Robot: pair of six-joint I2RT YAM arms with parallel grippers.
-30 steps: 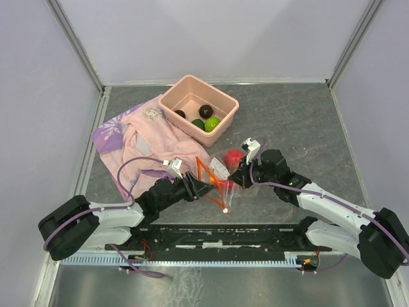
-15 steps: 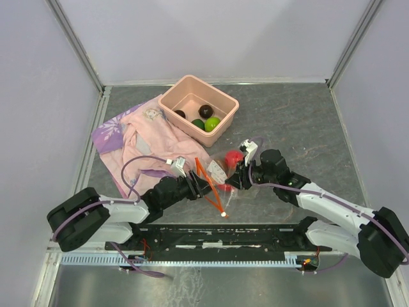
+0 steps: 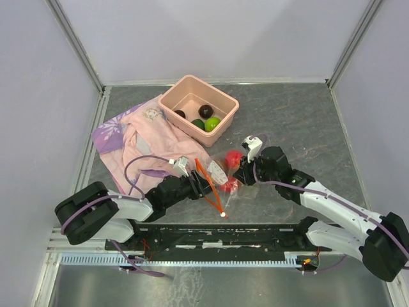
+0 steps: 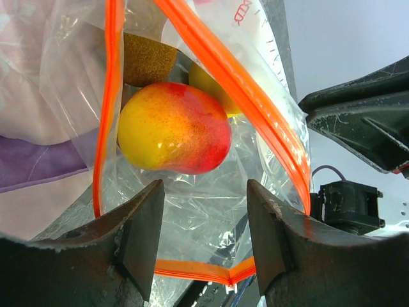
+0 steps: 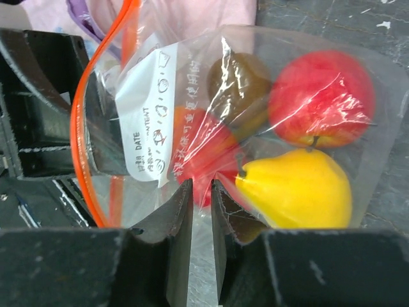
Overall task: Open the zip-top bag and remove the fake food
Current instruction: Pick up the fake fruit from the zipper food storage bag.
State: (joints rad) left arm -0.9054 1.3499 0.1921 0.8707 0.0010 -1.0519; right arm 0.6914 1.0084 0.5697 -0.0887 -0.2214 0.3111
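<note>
The zip-top bag (image 3: 222, 177) lies open mid-table, its orange zip strip (image 4: 220, 61) spread wide, with its white slider (image 3: 223, 214) at the near end. Fake food shows inside it: a yellow-red mango (image 4: 174, 128), a brown kiwi (image 4: 147, 57), a red apple (image 5: 323, 96) and a yellow pear (image 5: 297, 188). My left gripper (image 3: 207, 183) is open with its jaws inside the bag's mouth (image 4: 204, 236), just short of the mango. My right gripper (image 3: 238, 174) is slightly open and closing on a fold of the bag's plastic (image 5: 201, 192) at the side away from the mouth.
A salmon-pink tub (image 3: 225, 121) at the back holds dark and green fake fruits (image 3: 206, 118). A pink-and-purple cloth (image 3: 144, 137) lies left of the bag, partly under the left arm. Frame posts and walls surround the table.
My left gripper has barely moved in the bag's open mouth. The right gripper has opened a little and shifted slightly, with the bag.
</note>
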